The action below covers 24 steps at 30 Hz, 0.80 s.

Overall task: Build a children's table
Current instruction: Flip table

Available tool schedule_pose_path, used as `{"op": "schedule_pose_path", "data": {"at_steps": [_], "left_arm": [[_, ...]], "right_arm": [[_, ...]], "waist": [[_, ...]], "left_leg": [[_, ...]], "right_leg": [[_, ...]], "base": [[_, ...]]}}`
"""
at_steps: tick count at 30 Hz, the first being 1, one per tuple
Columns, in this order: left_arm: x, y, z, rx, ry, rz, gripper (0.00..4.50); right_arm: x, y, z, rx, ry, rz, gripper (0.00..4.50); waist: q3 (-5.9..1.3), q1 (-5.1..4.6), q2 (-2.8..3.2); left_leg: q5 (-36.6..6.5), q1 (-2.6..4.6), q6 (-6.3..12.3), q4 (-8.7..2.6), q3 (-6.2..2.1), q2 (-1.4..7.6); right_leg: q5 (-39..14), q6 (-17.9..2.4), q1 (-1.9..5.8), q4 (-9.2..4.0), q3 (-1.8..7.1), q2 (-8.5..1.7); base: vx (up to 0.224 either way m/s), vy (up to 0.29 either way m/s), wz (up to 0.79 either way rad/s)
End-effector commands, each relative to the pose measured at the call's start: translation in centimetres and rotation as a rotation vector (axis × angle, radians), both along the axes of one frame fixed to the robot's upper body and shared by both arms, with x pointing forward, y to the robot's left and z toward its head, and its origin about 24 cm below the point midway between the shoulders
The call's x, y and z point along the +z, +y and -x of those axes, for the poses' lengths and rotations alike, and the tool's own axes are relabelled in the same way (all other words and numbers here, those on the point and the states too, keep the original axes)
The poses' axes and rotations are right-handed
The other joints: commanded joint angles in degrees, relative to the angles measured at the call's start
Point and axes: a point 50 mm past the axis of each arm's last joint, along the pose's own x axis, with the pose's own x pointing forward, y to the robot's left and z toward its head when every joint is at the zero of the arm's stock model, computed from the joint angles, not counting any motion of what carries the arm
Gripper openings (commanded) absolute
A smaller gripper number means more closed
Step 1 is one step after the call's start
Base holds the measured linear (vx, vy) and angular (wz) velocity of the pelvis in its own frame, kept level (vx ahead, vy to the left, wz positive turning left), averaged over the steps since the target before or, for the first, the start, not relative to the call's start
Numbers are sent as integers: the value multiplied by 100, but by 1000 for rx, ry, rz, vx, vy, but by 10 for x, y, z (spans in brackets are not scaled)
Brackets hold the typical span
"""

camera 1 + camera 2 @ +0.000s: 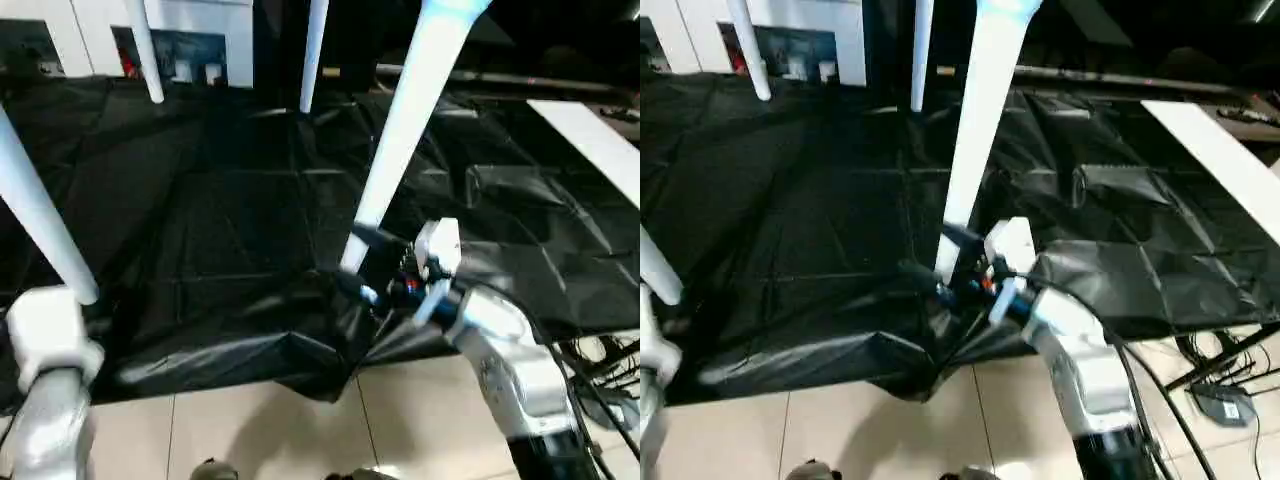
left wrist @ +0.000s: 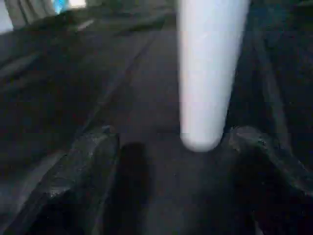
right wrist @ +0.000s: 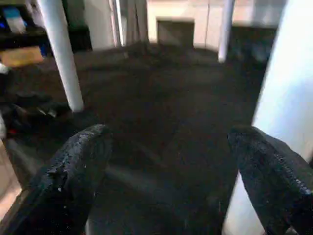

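- Right gripper, two black fingers on a silver forearm: it is hanging released at the near edge of the black-draped work table, its jaws standing wide apart; in the right wrist view one black finger is showing well clear of the other, with nothing between them.
- Nearest long white tapered tube leg: it is rising steeply from a foot just beside the right gripper; whether a finger is touching it cannot be told.
- Left gripper: its jaws are standing open, one black finger on each side of the rounded tip of a second white tube leg, which is sitting between them nearer the one finger, and contact cannot be told.
- In the left eye view this second leg is slanting up from just above the left arm's white wrist housing.
- Two further white tube legs and: they are standing well beyond both grippers, across the black cloth.
- Flat white board: it is lying on the cloth, beyond the right gripper, out to that arm's outer side.
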Motion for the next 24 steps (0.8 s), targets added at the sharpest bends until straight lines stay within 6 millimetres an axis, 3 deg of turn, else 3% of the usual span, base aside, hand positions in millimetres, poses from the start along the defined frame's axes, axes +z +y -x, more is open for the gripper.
{"op": "schedule_pose_path", "data": {"at_steps": [1, 3, 7, 8, 9, 11, 12, 13, 14, 15, 19, 24], "left_arm": [[15, -13, -3, -99, -99, 0, 444], [38, -27, -8, -210, -221, -33, 447], [63, -42, -25, -350, -297, -50, 447], [65, -46, -28, -389, -289, -50, 447], [63, -51, -30, -429, -269, -11, 447], [61, -53, -30, -440, -258, 23, 447], [55, -58, -30, -453, -231, 55, 447], [54, -60, -30, -456, -224, 56, 447], [50, -65, -29, -471, -202, 64, 447], [48, -68, -29, -481, -191, 70, 447], [45, -70, -28, -459, -159, 72, 447], [47, -65, -25, -353, -191, -10, 447]], "right_arm": [[-1, -6, -5, -55, -11, 16, 420], [-8, -11, -13, -147, 1, 19, 420], [-11, -11, -12, -165, 23, -19, 420], [-11, -10, -8, -147, 27, -26, 420], [-12, -10, -4, -144, 39, -24, 420], [-14, -12, -2, -156, 48, -18, 420], [-16, -18, 1, -192, 53, -6, 420], [-16, -19, 2, -203, 52, -9, 420], [-15, -24, 5, -237, 54, -24, 420], [-15, -27, 8, -253, 62, -36, 420], [-15, -29, 17, -300, 90, -25, 420], [-12, -35, 23, -442, 103, -3, 420]], "waist": [[-275, 18, 198], [-255, 68, 145], [-196, 108, 178], [-180, 96, 176], [-202, 102, 245], [-226, 63, 207], [-252, 34, 261], [-275, 27, 249], [-270, 23, 299], [-284, 25, 251], [-293, 20, 240], [-296, 22, 201]], "left_leg": [[-1884, 49, 87, -478, 11, 152], [-1977, 55, 74, -495, 13, 159], [-2522, 165, -29, -498, 6, 134], [-2584, 145, -47, -509, -13, 111], [-2493, 129, -79, -524, -40, 113], [-2345, 90, -100, -539, -37, 118], [-2294, 83, -119, -543, -38, 128], [-2175, 68, -106, -540, -38, 135], [-2180, 74, -105, -544, -28, 133], [-2099, 73, -67, -527, -10, 126], [-1943, 76, -7, -517, 16, 118], [-1764, 57, 12, -516, 35, 110]], "right_leg": [[-1837, -496, 199, -624, 382, -461], [-1945, -506, 172, -630, 386, -480], [-2682, -317, 95, -702, 365, -463], [-2966, -181, 126, -721, 354, -474], [-3005, -80, 170, -720, 358, -493], [-2758, -98, 201, -690, 355, -465], [-2511, -148, 210, -685, 360, -456], [-2234, -224, 229, -639, 361, -447], [-2144, -255, 213, -645, 371, -436], [-1951, -270, 222, -631, 385, -429], [-1782, -302, 229, -614, 394, -408], [-1898, -131, 239, -637, 391, -410]], "base": [[0, 0, 0], [0, 0, 0], [0, 0, 0], [0, 0, 0], [0, 0, 0], [0, 0, 0], [0, 0, 0], [0, 0, 0], [0, 0, 0], [0, 0, 0], [0, 0, 0], [0, 0, 0]]}}
